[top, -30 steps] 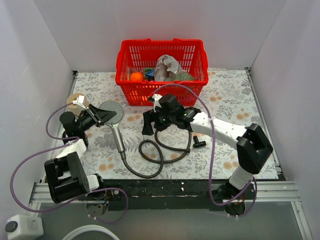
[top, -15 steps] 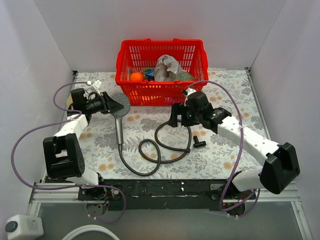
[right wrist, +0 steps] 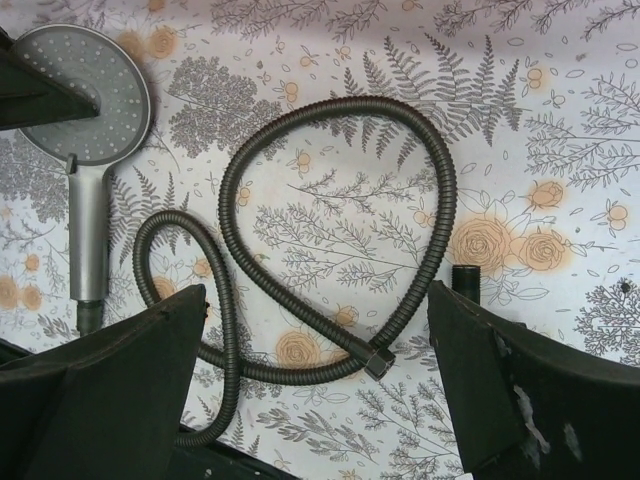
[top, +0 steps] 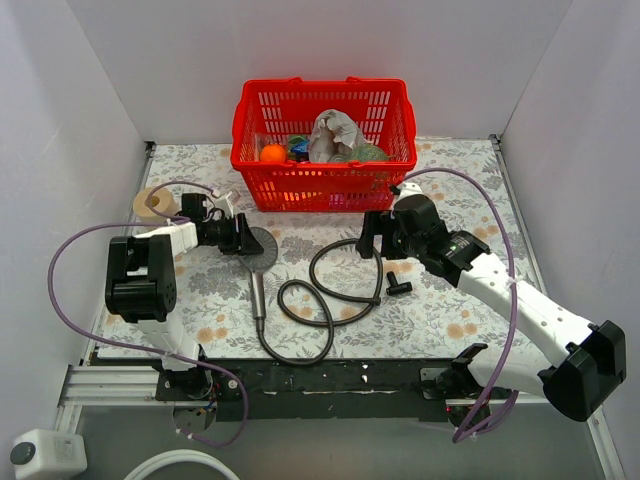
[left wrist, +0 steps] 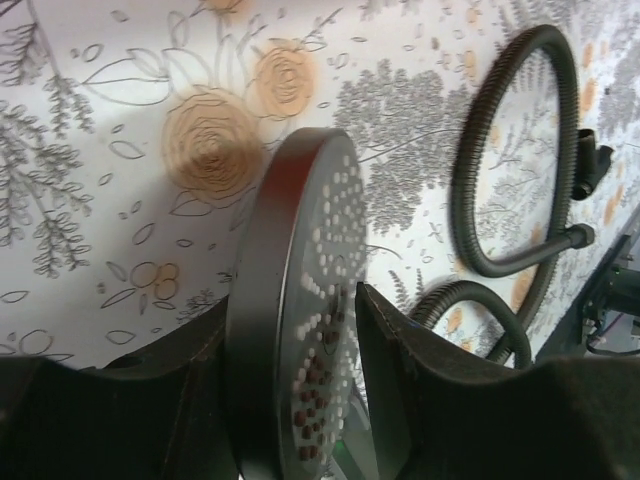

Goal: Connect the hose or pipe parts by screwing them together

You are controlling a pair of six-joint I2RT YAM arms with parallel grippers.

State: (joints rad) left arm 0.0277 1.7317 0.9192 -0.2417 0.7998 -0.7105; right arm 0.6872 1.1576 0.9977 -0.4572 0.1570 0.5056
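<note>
The grey hand shower lies left of centre, its handle pointing toward the near edge. My left gripper has its jaws close around the round head; I cannot make out whether they press on it. The dark coiled hose runs from the handle's lower end into two loops. Its free end nut rests on the table. My right gripper hovers over the loops, wide open and holding nothing.
A red basket with several items stands at the back centre. A tape roll sits at the far left. A small black fitting lies just right of the hose. White walls enclose the floral table on three sides.
The left gripper swung right with the shower head, and the handle and hose shifted right with it. The right arm drew back to the right, its jaws widening.
</note>
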